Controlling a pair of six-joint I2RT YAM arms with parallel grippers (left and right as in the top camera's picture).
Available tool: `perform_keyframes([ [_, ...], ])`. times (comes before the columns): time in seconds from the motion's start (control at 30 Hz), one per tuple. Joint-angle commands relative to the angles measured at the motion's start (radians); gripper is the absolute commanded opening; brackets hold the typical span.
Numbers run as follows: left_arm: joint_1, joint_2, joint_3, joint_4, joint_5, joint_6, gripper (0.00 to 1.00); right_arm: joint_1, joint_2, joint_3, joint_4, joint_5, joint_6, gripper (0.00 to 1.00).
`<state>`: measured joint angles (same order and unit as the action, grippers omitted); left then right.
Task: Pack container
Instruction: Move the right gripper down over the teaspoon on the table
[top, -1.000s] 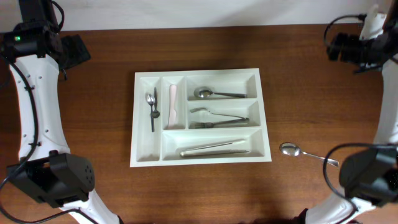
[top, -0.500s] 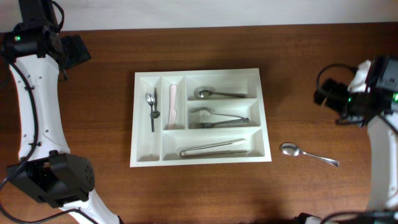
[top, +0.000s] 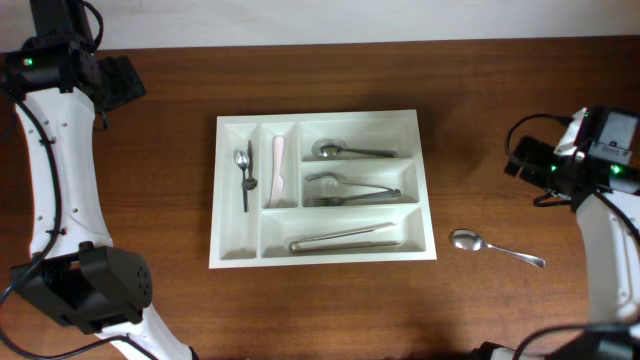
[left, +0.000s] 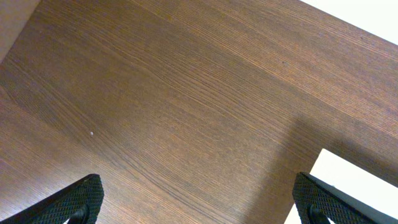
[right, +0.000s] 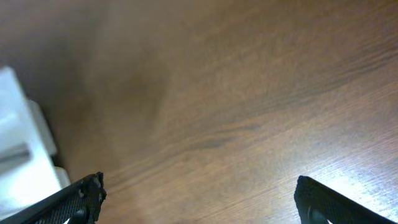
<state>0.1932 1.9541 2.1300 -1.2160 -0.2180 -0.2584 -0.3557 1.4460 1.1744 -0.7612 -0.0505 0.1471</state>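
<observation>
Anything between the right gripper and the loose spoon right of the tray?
Only bare table lies between the right gripper and the spoon; the overhead view shows it.

The left arm (top: 65, 160) is a long white shell with a thin black cable (top: 32, 138) trailing along it. It has a bulky black joint housing (top: 85, 290) at one end and a black wrist block with a small green light (top: 28, 62) at the other. The right arm (top: 608, 240) matches it: white shell, black wrist, green indicator. The left end effector (left: 199, 208) and right end effector (right: 199, 205) have black fingers (left: 81, 199) with a finely dimpled surface.
</observation>
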Motion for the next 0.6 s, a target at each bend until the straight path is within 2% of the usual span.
perform_keyframes([
  [0.0, 0.001, -0.005, 0.008, -0.001, -0.008, -0.003, 0.99, -0.007, 0.066, 0.002, -0.030, -0.019, -0.010, 0.99],
  [0.1, 0.001, -0.005, 0.008, -0.001, -0.008, -0.003, 0.99, -0.006, 0.113, 0.002, -0.089, -0.098, 0.058, 0.99],
  [0.27, 0.001, -0.005, 0.008, -0.001, -0.008, -0.003, 0.99, -0.007, 0.152, 0.002, -0.180, -0.095, 0.118, 0.99],
  [0.4, 0.001, -0.005, 0.008, -0.001, -0.008, -0.003, 0.99, -0.006, 0.155, 0.002, -0.189, -0.116, 0.197, 0.99],
  [0.57, 0.001, -0.005, 0.008, -0.001, -0.008, -0.003, 0.99, -0.006, 0.155, 0.002, -0.180, -0.138, 0.210, 0.99],
])
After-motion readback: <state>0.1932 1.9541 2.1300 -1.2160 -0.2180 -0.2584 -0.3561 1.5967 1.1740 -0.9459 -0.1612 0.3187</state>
